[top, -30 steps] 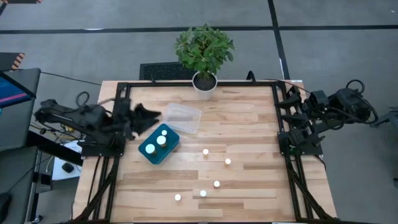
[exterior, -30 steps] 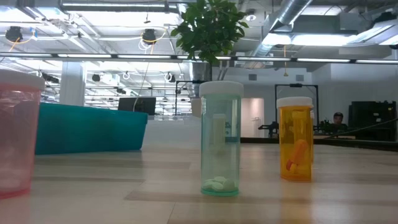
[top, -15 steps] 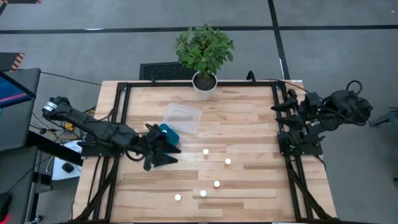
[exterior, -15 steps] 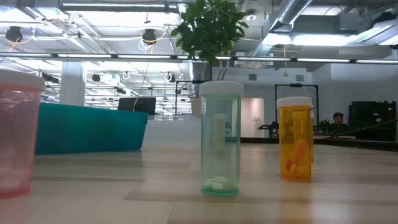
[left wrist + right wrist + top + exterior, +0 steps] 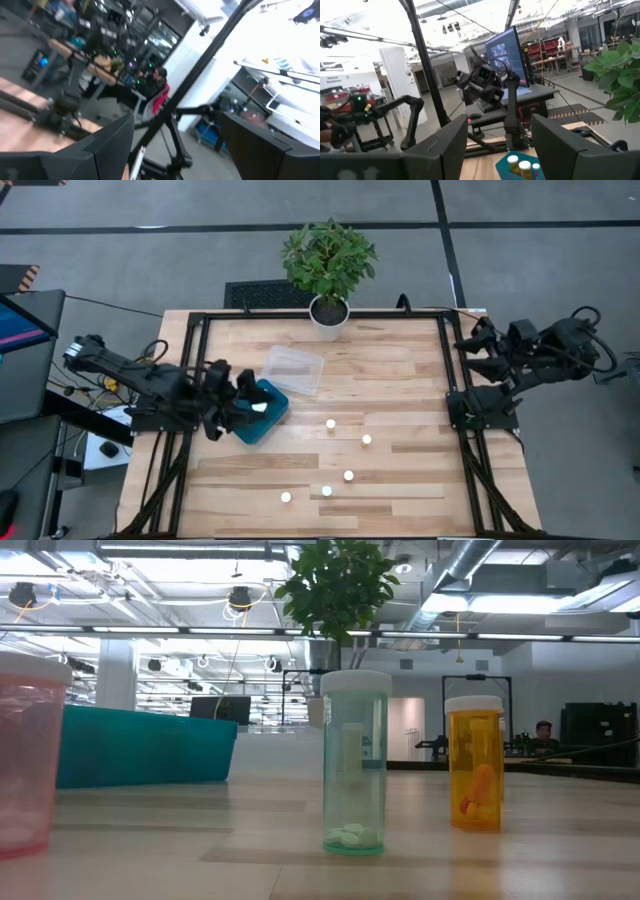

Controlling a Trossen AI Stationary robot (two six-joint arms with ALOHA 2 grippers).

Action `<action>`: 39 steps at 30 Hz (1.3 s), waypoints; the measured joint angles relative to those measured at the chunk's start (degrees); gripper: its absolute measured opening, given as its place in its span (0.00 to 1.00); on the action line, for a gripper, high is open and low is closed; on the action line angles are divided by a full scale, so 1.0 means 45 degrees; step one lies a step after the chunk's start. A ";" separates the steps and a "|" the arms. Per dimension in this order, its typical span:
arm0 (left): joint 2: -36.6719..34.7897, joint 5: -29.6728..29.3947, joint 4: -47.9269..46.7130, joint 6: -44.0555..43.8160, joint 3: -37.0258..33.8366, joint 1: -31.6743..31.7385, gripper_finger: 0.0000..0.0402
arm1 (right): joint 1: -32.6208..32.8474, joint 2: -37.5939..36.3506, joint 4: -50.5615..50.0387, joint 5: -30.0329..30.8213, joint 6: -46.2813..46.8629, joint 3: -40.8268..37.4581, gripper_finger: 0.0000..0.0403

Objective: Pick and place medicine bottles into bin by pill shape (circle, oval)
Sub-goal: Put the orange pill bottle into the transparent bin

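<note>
Several white-capped medicine bottles stand loose on the table. The low view shows a clear green bottle, an orange one and a pink one, all upright on their bases. More bottles stand in the teal bin. My left gripper is over the bin's left part, open and empty, and hides some of the bottles. My right gripper is open and empty at the table's right edge.
A clear plastic bin lies just behind the teal bin. A potted plant stands at the middle of the far edge. Black frame rails run along the left and right sides. Bare wood lies at the table's right half.
My left gripper swung from the table's left edge out over the teal bin toward the near side, then drew back toward the left. It now hangs over the bin's left part. My right arm shifted a little at the right edge. The loose bottles stayed put.
</note>
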 joint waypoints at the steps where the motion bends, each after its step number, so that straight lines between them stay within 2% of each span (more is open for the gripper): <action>1: -0.0079 -0.0182 0.0051 0.0084 0.0000 0.0000 0.72 | 0.0000 0.0003 0.0002 0.0000 -0.0003 0.0000 0.56; 10: -0.0710 -0.1501 0.0032 0.0879 0.0000 0.0010 0.72 | 0.0000 -0.0001 -0.0208 -0.0005 -0.0005 0.0000 0.56; 15: -0.1061 -0.2363 0.0109 0.0029 0.0000 0.0010 0.72 | 0.0000 -0.0001 -0.0366 -0.0005 -0.0009 0.0000 0.56; 23: -0.1556 -0.2510 0.0038 0.1456 0.0000 0.0010 0.72 | 0.0000 -0.0001 -0.0576 -0.0005 -0.0012 0.0000 0.56; 27: -0.1804 -0.3340 0.0053 0.1320 0.0000 0.0071 0.72 | 0.0000 -0.0001 -0.0649 -0.0010 -0.0014 0.0000 0.56; 35: -0.1932 -0.3435 0.0049 0.1555 0.0000 0.0303 0.72 | 0.0000 -0.0001 -0.0650 -0.0010 -0.0014 0.0000 0.56; 39: -0.1932 -0.4065 0.0477 0.0569 0.0000 0.0467 0.72 | 0.0000 -0.0001 -0.0650 -0.0011 -0.0010 0.0000 0.56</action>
